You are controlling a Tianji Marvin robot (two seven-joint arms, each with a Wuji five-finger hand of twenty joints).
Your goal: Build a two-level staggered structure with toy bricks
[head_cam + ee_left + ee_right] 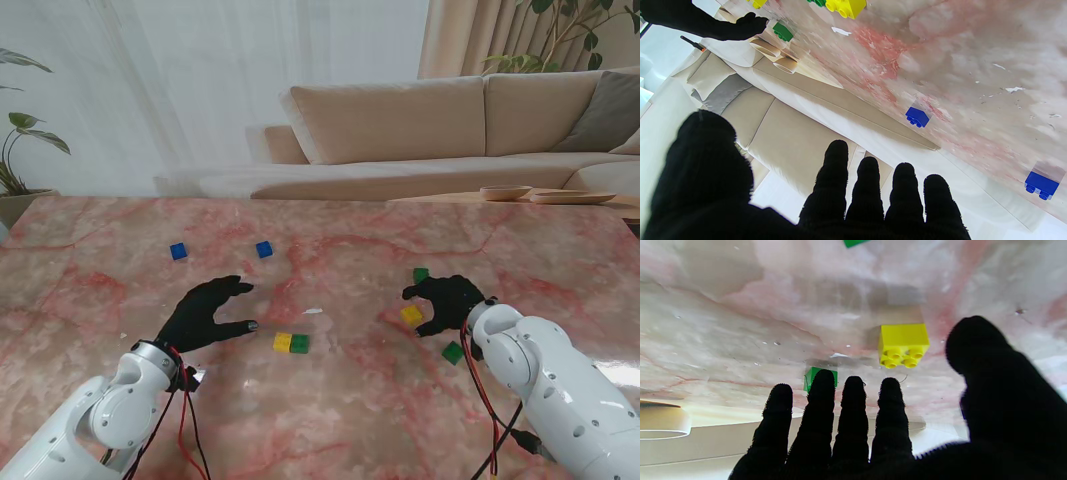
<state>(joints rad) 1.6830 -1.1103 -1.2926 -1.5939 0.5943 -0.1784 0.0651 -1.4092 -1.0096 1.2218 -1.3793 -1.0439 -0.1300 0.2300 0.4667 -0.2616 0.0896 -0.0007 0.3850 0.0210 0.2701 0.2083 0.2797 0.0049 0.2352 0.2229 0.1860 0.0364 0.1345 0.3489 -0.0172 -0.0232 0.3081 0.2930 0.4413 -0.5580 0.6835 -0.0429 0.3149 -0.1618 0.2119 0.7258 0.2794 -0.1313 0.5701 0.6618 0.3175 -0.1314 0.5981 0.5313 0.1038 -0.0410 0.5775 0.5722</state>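
Fingers (836, 173) of the left hand (205, 315) are spread apart and hold nothing; the thumb and forefinger stand well apart over the pink marble table (330, 420). Just to the right of that hand's thumb tip, a yellow brick (283, 342) and a green brick (299, 344) sit side by side, touching, flat on the table (one level only).

Over on the right, the right hand (447, 300) is likewise spread with nothing in its grasp. Its four fingers (853, 413) stand side by side, the thumb held wide of them. A second yellow brick (412, 315) lies on the table between that thumb and the fingers, studs up; the right wrist view shows it (903, 343) apart from both. A green brick at the fingertips (421, 274) lies farther from me, partly hidden behind a fingertip in the wrist view (815, 375). Another green brick near the wrist (453, 352) lies nearer to me, beside the white forearm.

Two blue bricks, the left one (178, 251) and the right one (264, 249), lie apart from each other on the far left part of the table, well away from both hands. Beyond the table stands a beige sofa (450, 125).
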